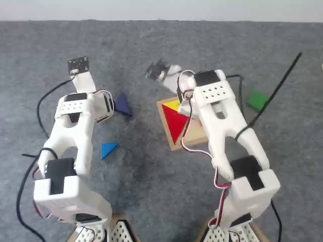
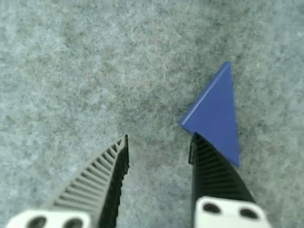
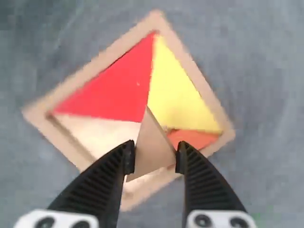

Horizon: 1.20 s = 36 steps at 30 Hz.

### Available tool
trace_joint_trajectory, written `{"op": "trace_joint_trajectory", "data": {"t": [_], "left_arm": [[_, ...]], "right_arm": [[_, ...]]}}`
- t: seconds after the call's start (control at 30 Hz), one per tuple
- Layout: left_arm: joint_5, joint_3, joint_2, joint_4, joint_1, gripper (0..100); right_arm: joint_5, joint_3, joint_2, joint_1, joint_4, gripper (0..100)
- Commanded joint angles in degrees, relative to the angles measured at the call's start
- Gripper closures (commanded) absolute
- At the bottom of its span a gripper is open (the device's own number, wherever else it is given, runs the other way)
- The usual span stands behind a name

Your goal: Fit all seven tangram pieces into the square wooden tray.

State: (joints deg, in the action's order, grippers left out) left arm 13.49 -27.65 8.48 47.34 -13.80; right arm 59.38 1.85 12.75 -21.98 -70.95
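right gripper (image 3: 154, 145) clamped on tan triangle (image 3: 153, 137) over wooden tray (image 3: 42, 118) | red triangle (image 3: 114, 92) and yellow triangle (image 3: 173, 95) seated in tray | left gripper (image 2: 159, 137) spread apart beside dark blue triangle (image 2: 216, 109), well apart from tray

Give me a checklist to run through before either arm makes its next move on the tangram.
1. Right hand clamps the tan triangle: ok.
2. Bare floor free in the tray below that piece: ok.
3. Held piece's angle matches the gap: cannot tell.
4. Left hand open: ok.
5. Dark blue triangle between the left fingers: not ok, it lies mostly outside one finger.
6. All pieces in: not ok, light blue triangle and green piece lie outside the tray.
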Motion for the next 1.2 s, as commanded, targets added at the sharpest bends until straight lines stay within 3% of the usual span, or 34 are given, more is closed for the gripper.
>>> {"op": "trace_joint_trajectory", "data": {"t": [0.0,0.27,0.53,0.77,1.0,1.07,1.17], "left_arm": [[-0.62,0.57,-2.11,-0.7,-0.35,79],[-0.62,0.31,-2.11,-0.62,-0.35,79],[-0.7,-0.13,-2.11,-0.88,-0.35,79],[-0.7,-0.04,-2.11,-0.79,-0.26,79],[-0.7,-0.04,-2.29,-0.62,-0.26,79],[-0.7,-0.04,-2.29,-0.62,-0.09,79],[-0.7,-0.04,-2.29,-0.62,-0.18,79]], "right_arm": [[27.6,4.31,1.01,-0.75,-0.92,90.9],[64.09,6.15,4.26,-2.07,-12.26,90.9],[78.95,15.56,10.68,-2.42,-13.93,89.7],[76.13,22.95,15.96,-2.33,-13.93,82.9],[63.47,23.47,16.04,-2.51,-9.71,82.9],[57.14,24.88,16.04,-2.42,-7.69,82.9],[40.62,29.1,15.08,-2.51,-7.16,82.9]]}}
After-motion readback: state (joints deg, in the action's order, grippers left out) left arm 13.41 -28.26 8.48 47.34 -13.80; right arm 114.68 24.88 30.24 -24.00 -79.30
